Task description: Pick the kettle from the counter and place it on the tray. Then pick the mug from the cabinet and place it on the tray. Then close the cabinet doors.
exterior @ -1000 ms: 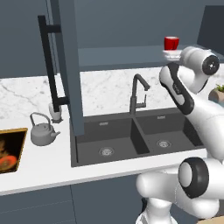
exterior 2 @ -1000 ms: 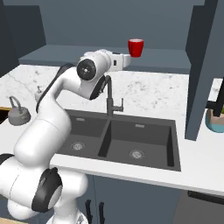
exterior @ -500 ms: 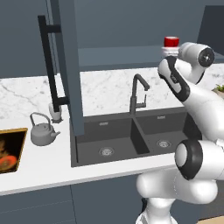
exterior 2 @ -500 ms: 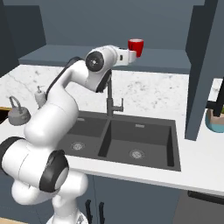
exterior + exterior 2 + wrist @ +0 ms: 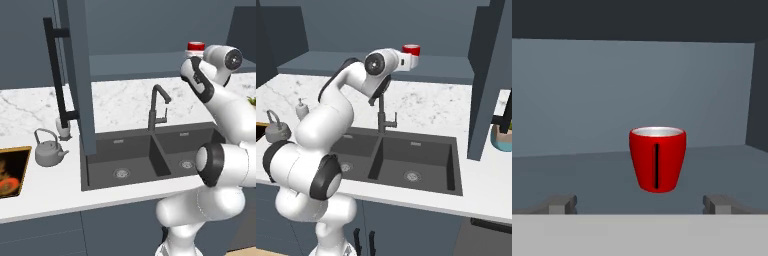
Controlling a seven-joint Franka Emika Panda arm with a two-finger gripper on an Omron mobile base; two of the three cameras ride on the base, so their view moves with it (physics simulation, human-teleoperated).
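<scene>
The gripper (image 5: 640, 204) faces the red mug (image 5: 657, 158) on the cabinet (image 5: 150, 30) shelf, jaws spread wide — nothing held. The kettle (image 5: 47, 150) sits on the marble counter (image 5: 45, 185), beside the tray (image 5: 12, 170).

No readable text, label, brand, number or sign anywhere.

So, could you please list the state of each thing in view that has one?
mug: upright on the cabinet shelf, not gripped.
tool: open, facing the mug.
kettle: upright on the counter, beside the tray.
tray: on the counter, without kettle or mug.
cabinet door: open.
</scene>
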